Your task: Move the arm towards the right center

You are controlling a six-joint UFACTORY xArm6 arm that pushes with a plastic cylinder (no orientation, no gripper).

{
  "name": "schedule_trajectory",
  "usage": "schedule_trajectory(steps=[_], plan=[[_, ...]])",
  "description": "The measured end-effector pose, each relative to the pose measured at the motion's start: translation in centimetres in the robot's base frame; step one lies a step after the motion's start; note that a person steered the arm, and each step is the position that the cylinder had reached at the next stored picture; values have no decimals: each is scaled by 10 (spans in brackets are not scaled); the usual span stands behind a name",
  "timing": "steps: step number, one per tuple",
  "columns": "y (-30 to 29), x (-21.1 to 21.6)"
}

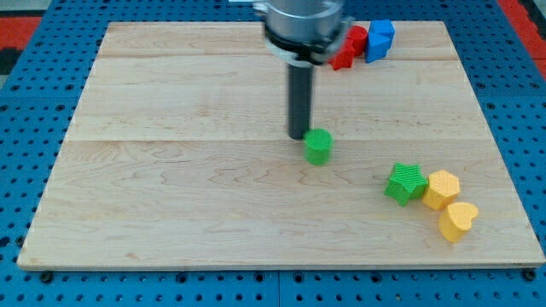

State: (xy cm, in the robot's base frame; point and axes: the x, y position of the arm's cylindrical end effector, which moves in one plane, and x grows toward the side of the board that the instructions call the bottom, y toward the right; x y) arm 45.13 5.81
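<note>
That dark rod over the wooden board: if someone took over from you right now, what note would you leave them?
My tip rests on the light wooden board near its middle, just to the view's left of the small green cylinder block, close to it or touching.
The green star block, yellow hexagon block and yellow heart block cluster at the view's lower right.
The red block and blue block sit at the view's top.
Done: nothing visible.
Left: slide the tip toward the right centre, between the two clusters.

my tip (299,136) just left of cylinder (318,147)
</note>
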Motion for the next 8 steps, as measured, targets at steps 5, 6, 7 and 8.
schedule_trajectory(steps=[5, 6, 7, 8], plan=[[61, -14], [66, -20], [73, -27], [77, -33]])
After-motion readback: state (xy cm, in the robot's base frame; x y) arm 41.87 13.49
